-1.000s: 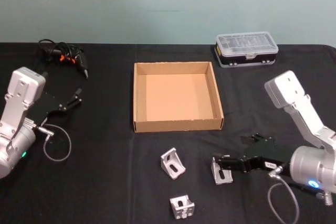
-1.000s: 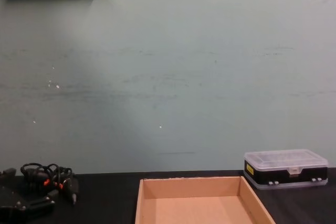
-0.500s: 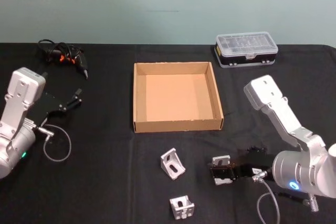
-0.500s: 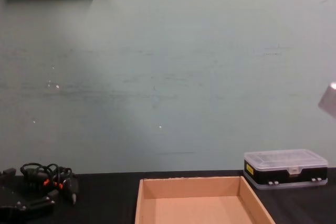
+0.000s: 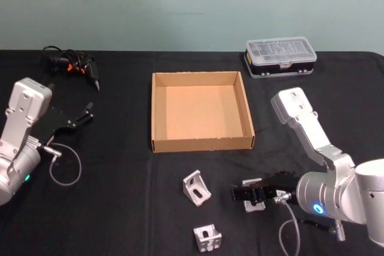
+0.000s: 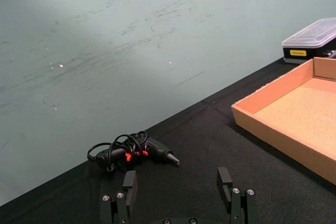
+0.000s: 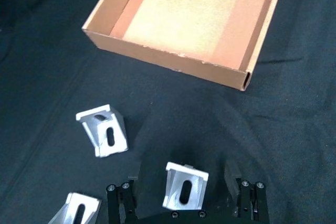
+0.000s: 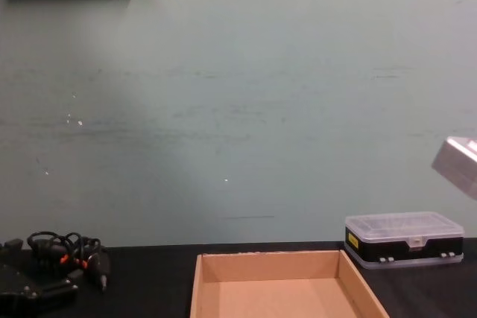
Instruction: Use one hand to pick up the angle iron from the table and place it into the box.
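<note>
Head view: the angle iron (image 5: 253, 205) stands on the tabletop (image 5: 120, 166) in front of the box (image 5: 201, 143), near its right corner. The right pincer (image 5: 239, 193) lies low across it. Two more brackets (image 5: 197, 186) (image 5: 207, 237) sit to its left. It looks like a small metal bracket: probably light, fully stiff and not fragile, but smooth enough to slip or twist if pinched on a corner. The left pincer (image 5: 81, 115) rests spread at the far left, idle. Compared with half a second ago, the right pincer has pushed a little further left over the bracket and the arm's elbow has swung toward the box. The bracket itself has not shifted.

Left wrist view: the left pincer (image 6: 177, 182) is spread on nothing, with the box (image 6: 278, 137) off to one side.

Right wrist view: the right pincer (image 7: 182, 182) is spread, one finger on each side of the angle iron (image 7: 185, 191), with a gap at both sides, so nothing is pinched yet. I judge the flat side faces the best hold, squeezed squarely and low. The box (image 7: 168, 59) lies beyond.

Chest view: the box (image 8: 195, 288) sits at the bottom, and the right arm's grey link (image 8: 456, 165) juts in at the right edge, further in than half a second ago.
</note>
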